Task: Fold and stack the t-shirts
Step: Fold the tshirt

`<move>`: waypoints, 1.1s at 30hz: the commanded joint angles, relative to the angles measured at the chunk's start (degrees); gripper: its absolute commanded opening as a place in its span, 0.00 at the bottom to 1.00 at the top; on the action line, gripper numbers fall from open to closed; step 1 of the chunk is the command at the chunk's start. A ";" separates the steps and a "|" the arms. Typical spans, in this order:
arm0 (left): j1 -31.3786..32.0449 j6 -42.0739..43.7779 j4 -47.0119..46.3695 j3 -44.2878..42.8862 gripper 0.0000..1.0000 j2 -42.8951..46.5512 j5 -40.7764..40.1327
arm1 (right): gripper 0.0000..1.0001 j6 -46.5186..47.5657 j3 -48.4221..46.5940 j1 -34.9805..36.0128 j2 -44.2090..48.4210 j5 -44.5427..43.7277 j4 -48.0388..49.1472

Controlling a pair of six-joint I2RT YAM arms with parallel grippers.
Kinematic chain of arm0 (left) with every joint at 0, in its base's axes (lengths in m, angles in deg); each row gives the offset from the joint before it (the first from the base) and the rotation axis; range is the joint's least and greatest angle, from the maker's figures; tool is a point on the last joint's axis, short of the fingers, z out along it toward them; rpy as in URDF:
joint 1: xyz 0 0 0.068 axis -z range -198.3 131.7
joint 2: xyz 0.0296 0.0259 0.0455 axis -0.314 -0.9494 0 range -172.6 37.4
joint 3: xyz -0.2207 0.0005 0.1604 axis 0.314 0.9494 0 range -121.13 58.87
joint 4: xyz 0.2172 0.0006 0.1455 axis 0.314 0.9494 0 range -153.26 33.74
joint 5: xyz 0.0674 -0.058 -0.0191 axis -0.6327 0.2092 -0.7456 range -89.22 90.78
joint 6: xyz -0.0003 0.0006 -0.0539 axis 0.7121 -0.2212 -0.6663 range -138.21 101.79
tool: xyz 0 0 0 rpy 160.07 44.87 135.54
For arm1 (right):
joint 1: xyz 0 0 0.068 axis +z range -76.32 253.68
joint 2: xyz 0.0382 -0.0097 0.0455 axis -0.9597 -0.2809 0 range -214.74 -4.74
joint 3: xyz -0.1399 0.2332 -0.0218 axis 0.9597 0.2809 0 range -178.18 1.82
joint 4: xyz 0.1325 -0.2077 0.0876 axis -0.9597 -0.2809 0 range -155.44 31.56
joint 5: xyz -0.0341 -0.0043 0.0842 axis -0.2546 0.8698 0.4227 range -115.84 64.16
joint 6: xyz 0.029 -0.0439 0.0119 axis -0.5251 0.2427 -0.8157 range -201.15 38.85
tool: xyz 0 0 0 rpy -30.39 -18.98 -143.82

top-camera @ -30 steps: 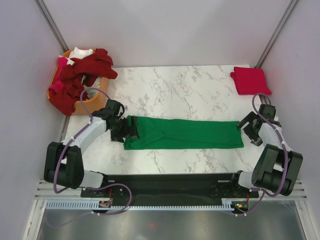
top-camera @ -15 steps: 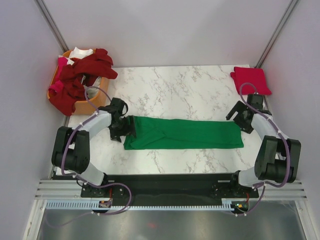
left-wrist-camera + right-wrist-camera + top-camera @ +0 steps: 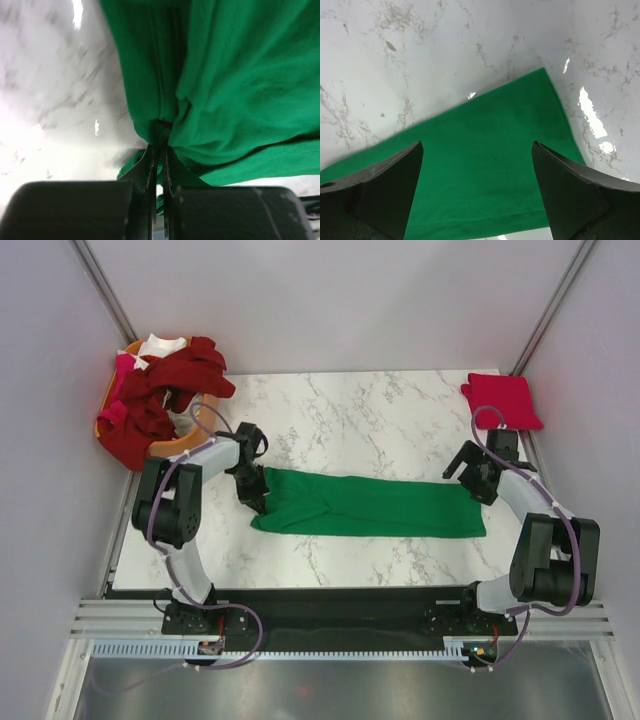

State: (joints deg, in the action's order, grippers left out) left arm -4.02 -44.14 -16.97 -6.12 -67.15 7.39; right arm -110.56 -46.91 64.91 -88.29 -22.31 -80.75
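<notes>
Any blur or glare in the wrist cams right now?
Left wrist: green shirt is soft and blurred, and the table is blown out white at lower left. Right wrist: sharp, with a few small glare streaks on the marble at right. Top: sharp, even light.

we see the green t-shirt [image 3: 380, 508] as soft matt cloth, creased at the left of the frame. the table [image 3: 350, 415] looks like glossy veined marble with glare spots. the right gripper [image 3: 476, 146] has matt black plastic fingers [image 3: 380, 195].

White marble table [image 3: 400, 410] between plain lilac walls [image 3: 350, 300], evenly lit.
</notes>
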 commanded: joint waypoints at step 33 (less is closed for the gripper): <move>30.69 -7.90 -18.86 -19.49 0.91 -0.56 3.50 | 0.98 -1.17 0.31 4.03 17.24 -8.62 -6.25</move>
State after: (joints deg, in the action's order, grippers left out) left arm 19.85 -46.63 -37.65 -33.48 -64.79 8.55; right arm -110.78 -44.27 68.71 -78.36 -27.14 -85.73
